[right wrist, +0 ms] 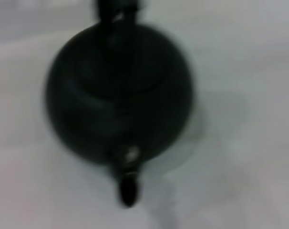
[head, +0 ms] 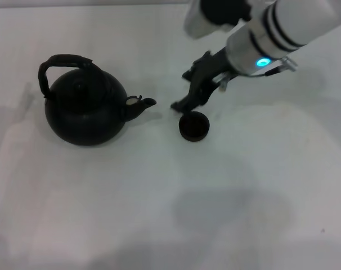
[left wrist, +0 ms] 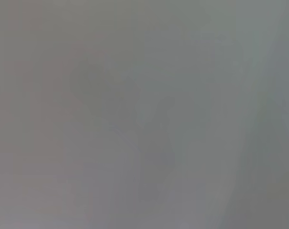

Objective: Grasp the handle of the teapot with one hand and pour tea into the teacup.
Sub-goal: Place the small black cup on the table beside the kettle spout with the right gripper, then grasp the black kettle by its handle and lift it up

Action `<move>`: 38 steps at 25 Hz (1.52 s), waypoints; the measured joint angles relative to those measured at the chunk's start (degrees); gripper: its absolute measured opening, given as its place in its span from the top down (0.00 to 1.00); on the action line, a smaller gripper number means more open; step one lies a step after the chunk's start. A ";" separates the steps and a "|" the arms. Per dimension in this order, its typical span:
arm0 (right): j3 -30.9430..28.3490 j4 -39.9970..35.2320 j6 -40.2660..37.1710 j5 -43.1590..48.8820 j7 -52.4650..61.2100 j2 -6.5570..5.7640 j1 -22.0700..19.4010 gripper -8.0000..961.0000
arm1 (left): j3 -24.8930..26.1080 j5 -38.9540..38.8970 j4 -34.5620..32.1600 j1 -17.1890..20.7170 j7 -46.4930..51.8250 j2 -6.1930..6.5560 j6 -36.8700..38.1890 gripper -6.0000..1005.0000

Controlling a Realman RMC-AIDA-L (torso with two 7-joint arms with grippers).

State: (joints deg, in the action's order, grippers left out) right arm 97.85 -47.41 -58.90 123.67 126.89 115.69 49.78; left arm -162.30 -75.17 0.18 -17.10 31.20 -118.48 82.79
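Nearest, the teacup sits on the table, just right of the teapot spout. Right claw hovers above the cup; fingers are spread wide. Pot likely heavy, rigid: grip the arched handle at its crown.

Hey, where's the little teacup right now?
In the head view, the teacup sits on the table just right of the teapot, off its spout tip, directly beneath the right gripper.
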 joint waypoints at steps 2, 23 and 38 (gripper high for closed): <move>-4.78 -0.04 1.63 -0.07 -1.33 0.00 -2.46 0.11 | 0.05 -0.02 0.19 0.11 0.14 0.00 0.12 0.12; -43.88 33.80 0.05 -80.65 -75.40 0.25 -18.28 0.12 | -0.38 0.46 1.48 1.38 1.49 -0.11 0.20 0.12; -44.44 45.19 -2.52 -100.33 -115.27 0.49 -17.22 0.12 | -0.44 11.73 3.23 7.47 1.40 -0.40 3.01 0.12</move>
State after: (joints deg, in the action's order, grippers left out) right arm 53.42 -2.22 -61.42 23.34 11.62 116.18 32.56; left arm -162.74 -63.44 3.42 -9.63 32.60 -118.87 85.81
